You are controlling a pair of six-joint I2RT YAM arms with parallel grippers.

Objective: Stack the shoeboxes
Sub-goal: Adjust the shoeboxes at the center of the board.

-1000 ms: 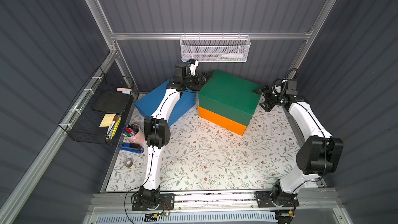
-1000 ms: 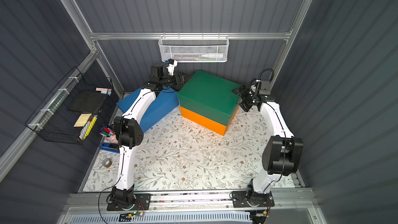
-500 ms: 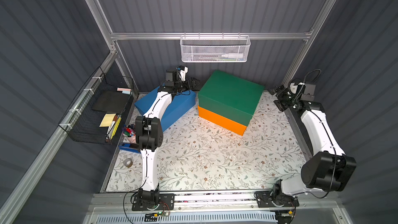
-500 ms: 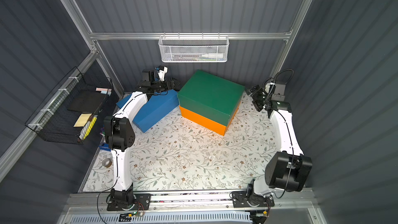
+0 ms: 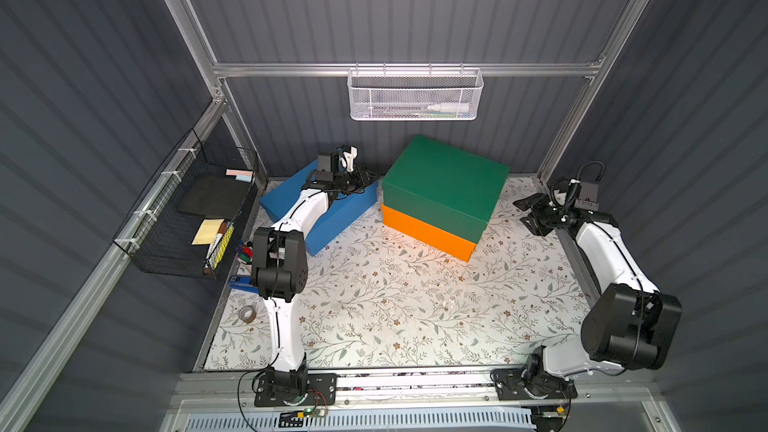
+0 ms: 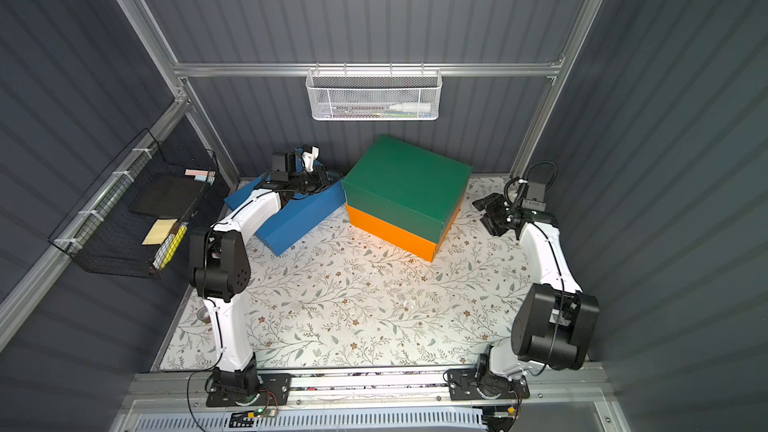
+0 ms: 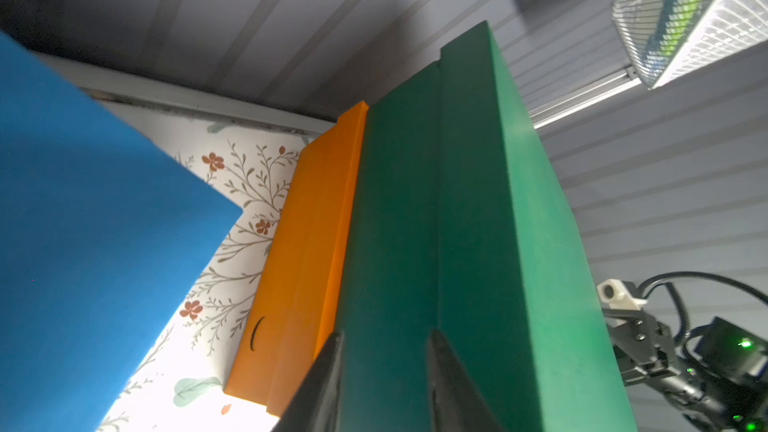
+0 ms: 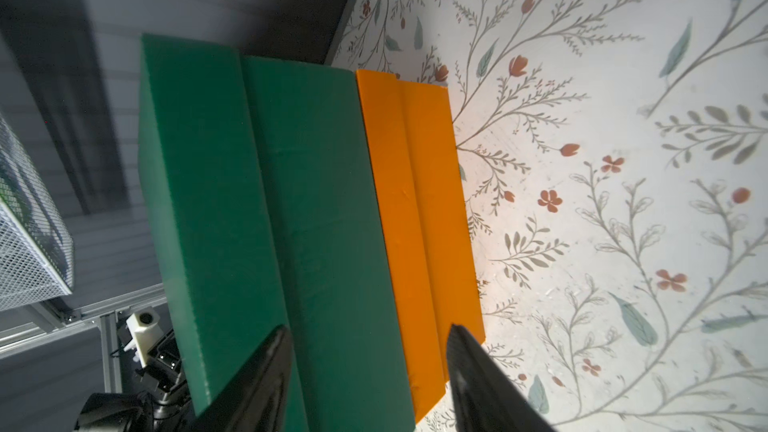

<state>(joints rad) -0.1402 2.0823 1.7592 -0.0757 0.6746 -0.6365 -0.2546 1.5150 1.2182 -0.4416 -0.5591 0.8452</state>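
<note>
In both top views the dark green shoebox (image 5: 444,176) (image 6: 407,178) lies on the orange shoebox (image 5: 424,230) (image 6: 386,228) at the back of the mat, roughly square on it. The blue shoebox (image 5: 345,211) (image 6: 299,214) lies on the mat to their left, under my left arm. My left gripper (image 5: 368,178) (image 7: 385,332) hovers over the blue box, pointing at the green box's near end, jaws narrowly open and empty. Well clear of the stack's right end, my right gripper (image 5: 524,214) (image 8: 369,326) is open and empty.
A white mesh basket (image 5: 415,95) hangs on the back wall above the stack. A black wire basket (image 5: 187,218) hangs on the left wall. A tape roll (image 5: 248,312) and a blue stapler (image 5: 241,282) lie by the left edge of the floral mat (image 5: 415,305).
Both grippers have drawn back from the ends of the green box, the right one towards the right wall. Both pairs of jaws have narrowed. The stack has stayed in place.
</note>
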